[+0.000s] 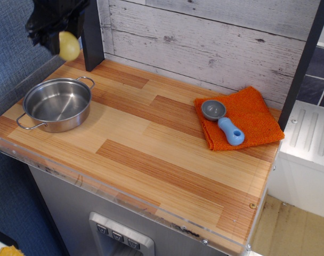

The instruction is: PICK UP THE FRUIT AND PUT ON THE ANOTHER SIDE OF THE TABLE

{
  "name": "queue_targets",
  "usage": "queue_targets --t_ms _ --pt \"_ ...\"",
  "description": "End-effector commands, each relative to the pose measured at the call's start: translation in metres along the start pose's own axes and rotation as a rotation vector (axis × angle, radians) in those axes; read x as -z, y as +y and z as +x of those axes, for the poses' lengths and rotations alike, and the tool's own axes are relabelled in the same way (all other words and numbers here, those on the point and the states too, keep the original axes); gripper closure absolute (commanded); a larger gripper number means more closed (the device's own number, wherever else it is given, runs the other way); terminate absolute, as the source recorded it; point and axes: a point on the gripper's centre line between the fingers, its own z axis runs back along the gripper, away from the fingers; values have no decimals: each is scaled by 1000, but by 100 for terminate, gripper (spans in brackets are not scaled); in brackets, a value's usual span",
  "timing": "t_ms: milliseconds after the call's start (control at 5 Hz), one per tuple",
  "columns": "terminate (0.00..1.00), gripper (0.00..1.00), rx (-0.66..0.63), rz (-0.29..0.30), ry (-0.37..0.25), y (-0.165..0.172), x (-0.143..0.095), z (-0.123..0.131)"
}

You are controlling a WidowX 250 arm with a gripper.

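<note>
The pale yellow fruit hangs in my black gripper at the top left of the view, well above the steel pot. The gripper is shut on the fruit; its upper part is cut off by the frame edge. The striped wood table lies below, with the pot at its left end.
An orange cloth lies at the table's right back, with a grey-and-blue scoop on it. A whitewashed plank wall runs behind. A clear plastic strip edges the table's front. A dark post stands behind the pot.
</note>
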Motion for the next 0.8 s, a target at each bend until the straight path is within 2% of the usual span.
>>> queue_targets --t_ms 0,200,600 --pt "0 100 73 -187 46 -53 -37 -29" --pt "0 100 115 -207 93 -63 -32 -49" --pt "0 100 191 -196 142 -67 -15 -88"
